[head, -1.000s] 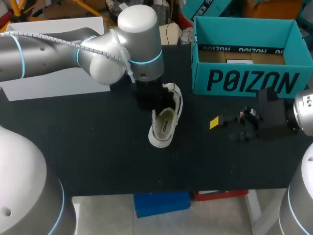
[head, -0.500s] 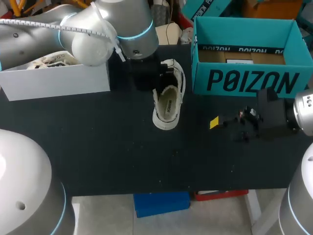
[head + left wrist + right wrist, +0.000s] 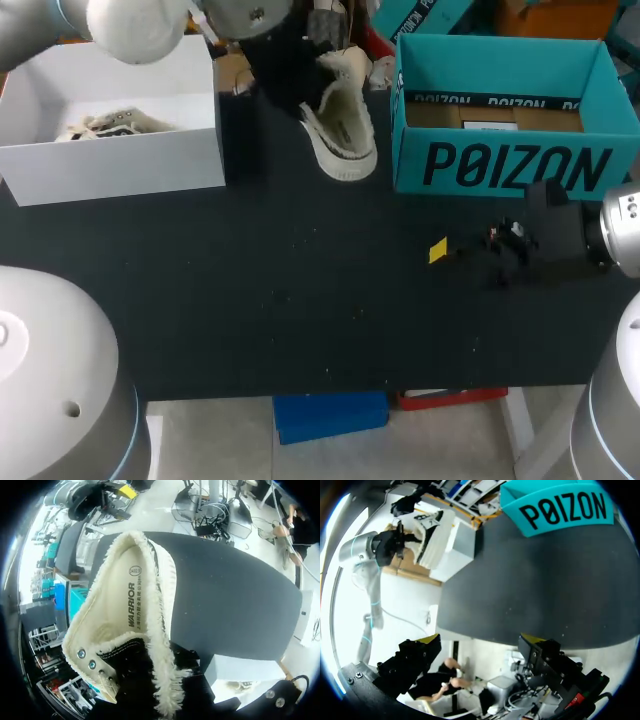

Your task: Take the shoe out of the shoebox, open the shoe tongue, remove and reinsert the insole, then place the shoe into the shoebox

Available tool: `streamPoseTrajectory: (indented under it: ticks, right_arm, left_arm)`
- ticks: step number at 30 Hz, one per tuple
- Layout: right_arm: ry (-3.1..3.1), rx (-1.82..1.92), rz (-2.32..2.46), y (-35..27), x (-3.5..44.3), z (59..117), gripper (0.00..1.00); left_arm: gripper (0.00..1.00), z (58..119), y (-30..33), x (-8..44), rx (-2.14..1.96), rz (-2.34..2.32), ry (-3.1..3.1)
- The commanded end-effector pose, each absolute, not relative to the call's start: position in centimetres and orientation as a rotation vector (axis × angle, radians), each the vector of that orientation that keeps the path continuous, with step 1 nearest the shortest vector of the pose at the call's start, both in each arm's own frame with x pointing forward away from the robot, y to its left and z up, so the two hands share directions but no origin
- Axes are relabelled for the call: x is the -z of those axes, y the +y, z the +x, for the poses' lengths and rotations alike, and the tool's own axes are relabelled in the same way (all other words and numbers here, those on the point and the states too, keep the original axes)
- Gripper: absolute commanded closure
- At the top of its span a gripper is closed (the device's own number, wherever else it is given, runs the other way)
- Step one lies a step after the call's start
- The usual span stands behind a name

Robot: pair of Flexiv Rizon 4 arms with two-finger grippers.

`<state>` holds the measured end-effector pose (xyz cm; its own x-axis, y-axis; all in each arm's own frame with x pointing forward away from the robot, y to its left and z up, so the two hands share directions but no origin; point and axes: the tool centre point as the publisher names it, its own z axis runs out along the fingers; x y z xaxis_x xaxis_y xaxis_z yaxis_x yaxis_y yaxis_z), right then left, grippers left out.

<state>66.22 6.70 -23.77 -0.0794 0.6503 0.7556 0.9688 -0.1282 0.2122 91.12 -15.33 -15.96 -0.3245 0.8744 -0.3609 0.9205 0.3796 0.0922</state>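
Left claw (image 3: 305,75) grips the shoe (image 3: 342,125), raised between a white box (image 3: 110,170) and the teal shoebox (image 3: 500,165). Right claw (image 3: 482,642) stands open above the table (image 3: 300,300), well apart.

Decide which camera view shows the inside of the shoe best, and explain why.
The left wrist view: the shoe fills it, its fleecy inside facing the camera. The head view shows only part of the shoe, smaller, from above. The right wrist view shows the shoe far off and small.
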Motion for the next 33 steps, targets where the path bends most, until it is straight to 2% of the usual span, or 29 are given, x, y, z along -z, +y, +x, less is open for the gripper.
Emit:
streamPoseTrajectory:
  ticks: [1, 8, 16, 25, 33]
  right_arm:
    - [-1.745, 1.065, -1.799, 6.7, 23.7, 66.2, 0.00]
    - [-1.745, 1.065, -1.799, 6.7, 23.7, 66.2, 0.00]
    - [-1.745, 1.065, -1.799, 6.7, 23.7, 66.2, 0.00]
    - [-1.745, 1.065, -1.799, 6.7, 23.7, 66.2, 0.00]
    - [-1.745, 1.065, -1.799, 6.7, 23.7, 66.2, 0.00]
  left_arm:
    - [1.00, 92.4, -9.8, 12.1, 0.470, 0.819, 2.518]
    - [1.00, 95.0, -2.7, 11.9, 0.592, 0.393, 2.562]
    - [1.00, 97.4, 5.7, 13.0, 0.452, 0.149, 2.605]
    - [1.00, 99.7, 12.7, 14.7, 0.267, 0.059, 2.649]
    - [1.00, 102.0, 15.7, 16.0, 0.179, 0.094, 2.707]
